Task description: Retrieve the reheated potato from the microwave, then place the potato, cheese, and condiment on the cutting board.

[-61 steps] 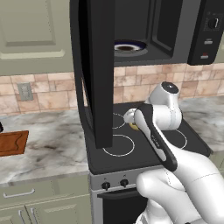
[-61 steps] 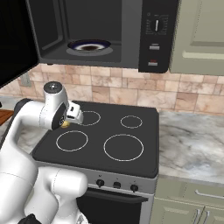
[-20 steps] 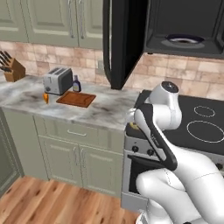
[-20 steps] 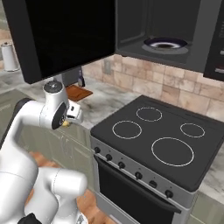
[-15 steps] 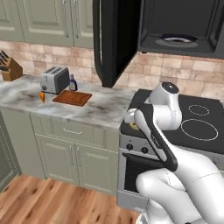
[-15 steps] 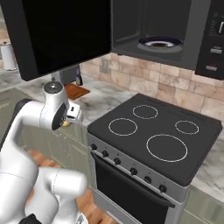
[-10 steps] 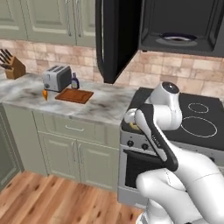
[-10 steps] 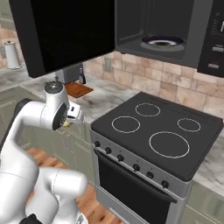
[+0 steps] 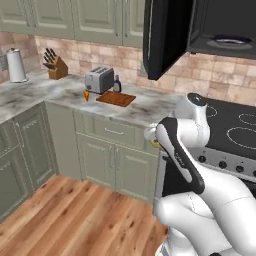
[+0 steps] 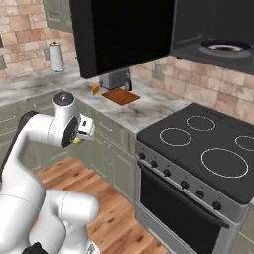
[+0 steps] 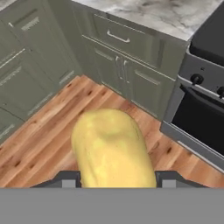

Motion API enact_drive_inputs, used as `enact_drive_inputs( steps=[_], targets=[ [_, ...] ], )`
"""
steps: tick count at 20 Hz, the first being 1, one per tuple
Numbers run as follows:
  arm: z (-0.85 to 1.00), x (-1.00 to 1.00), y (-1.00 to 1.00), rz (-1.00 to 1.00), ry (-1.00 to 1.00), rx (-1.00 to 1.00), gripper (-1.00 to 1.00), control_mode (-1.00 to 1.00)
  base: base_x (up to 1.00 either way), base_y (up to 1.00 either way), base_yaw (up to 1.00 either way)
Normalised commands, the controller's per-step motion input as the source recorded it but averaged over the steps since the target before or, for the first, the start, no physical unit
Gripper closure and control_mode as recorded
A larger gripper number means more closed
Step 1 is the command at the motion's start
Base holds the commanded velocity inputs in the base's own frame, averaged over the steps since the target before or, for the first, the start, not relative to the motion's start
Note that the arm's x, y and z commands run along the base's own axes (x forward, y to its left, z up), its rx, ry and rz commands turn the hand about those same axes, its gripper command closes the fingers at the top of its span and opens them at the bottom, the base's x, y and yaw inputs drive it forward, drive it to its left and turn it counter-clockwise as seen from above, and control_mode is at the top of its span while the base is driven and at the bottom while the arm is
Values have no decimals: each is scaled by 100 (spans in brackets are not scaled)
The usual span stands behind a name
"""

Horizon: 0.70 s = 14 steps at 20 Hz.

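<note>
Left base view: gripper (image 9: 153,141) is seen at centre, 3 o'clock of the cabinets, clamped on the yellow potato (image 9: 155,144). The cutting board (image 9: 116,98) lies on the counter at 11 o'clock, w/ cheese (image 9: 86,94) left, condiment (image 9: 117,84) behind. Microwave (image 9: 200,30) door is open.

Right base view: potato (image 10: 78,141) is held at 9 o'clock; board (image 10: 120,96) is at 12.

Hand view: potato (image 11: 113,148) is pinched btwn fingertips (image 11: 69,179) above the wood floor (image 11: 39,144).

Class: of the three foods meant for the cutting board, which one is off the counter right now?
The potato, clamped in the gripper; the cheese and condiment sit on the counter beside the cutting board.
</note>
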Motion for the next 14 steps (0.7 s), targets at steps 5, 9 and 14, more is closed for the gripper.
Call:
enact_drive_inputs(
  steps=[5, 9, 14],
  targets=[
    [0, 0, 0, 0, 0, 0, 100, 100, -34, 49, 43],
    [0, 0, 0, 0, 0, 0, 100, 100, -1, 57, 35],
    [0, 0, 0, 0, 0, 0, 100, 100, 51, 64, 4]
  ],
)
